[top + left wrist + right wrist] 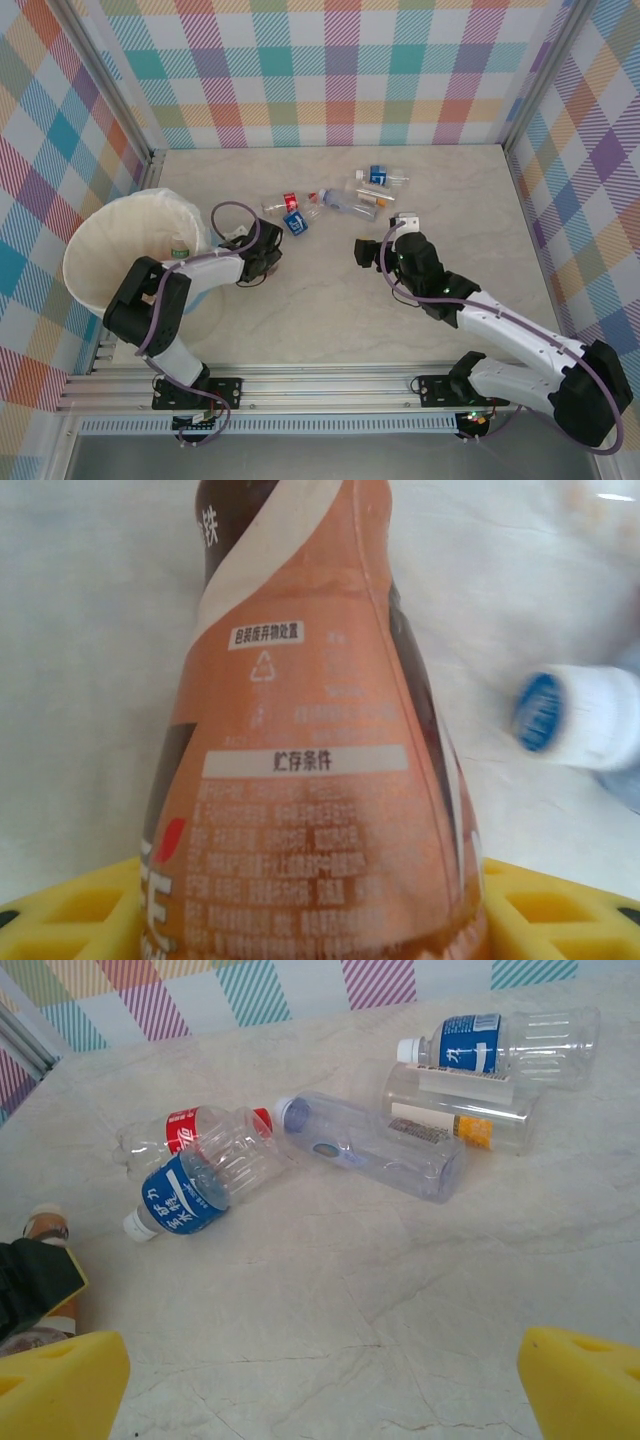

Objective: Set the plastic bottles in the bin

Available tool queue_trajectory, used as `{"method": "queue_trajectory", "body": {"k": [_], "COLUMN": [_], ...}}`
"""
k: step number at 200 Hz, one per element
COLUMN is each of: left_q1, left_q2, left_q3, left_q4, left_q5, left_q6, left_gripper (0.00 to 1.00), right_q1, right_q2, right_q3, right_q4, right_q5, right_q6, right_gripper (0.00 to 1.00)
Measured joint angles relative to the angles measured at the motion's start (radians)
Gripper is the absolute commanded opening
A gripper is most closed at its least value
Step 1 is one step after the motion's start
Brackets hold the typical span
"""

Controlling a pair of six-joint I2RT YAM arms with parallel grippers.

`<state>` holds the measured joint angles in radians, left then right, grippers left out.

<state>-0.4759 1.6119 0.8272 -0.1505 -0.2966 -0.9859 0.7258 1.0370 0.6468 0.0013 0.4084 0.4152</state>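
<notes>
Pale marbled table (330,300) bears several plastic bottles (296,222) (lying on their sides).

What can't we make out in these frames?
- Left wrist: brown-label bottle, both ends cut off by top and bottom edges.
- Left wrist: blue-capped bottle blurred, cut off by right edge.
- Top external: bin floor partly hidden by left arm.
- Top external: left gripper too small to tell whether it grips.

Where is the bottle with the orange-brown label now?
The orange-brown bottle sits between the left pincer's yellow fingers, just right of the bin in the top view.
</notes>
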Motion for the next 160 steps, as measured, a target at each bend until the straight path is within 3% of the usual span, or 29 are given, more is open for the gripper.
{"method": "queue_trajectory", "body": {"k": [47, 112, 137, 160], "left_q1": [-0.039, -0.052, -0.052, -0.050], "left_q2": [-0.227, -0.427, -0.465, -0.476], "left_q3": [0.041, 0.378, 0.508, 0.632], "left_q4": [0.019, -0.195, -0.338, -0.481], "left_q5": [0.101, 0.300, 0.291, 0.199], "left_q6": [0.198, 0.452, 0.536, 0.606], "left_gripper": [0.58, 0.55, 0.56, 0.57], "right_q1": [0.000, 0.000, 0.000, 0.000], "right_q2": [0.056, 0.136, 0.150, 0.154], "right_q3": [0.002, 0.071, 0.083, 0.083], "right_q4": [0.011, 0.051, 0.071, 0.074], "right_q5": [-0.004, -0.035, -0.042, -0.045], "right_q6": [-0.001, -0.005, -0.005, -0.005], "right_gripper": [1.00, 1.00, 1.00, 1.00]}}
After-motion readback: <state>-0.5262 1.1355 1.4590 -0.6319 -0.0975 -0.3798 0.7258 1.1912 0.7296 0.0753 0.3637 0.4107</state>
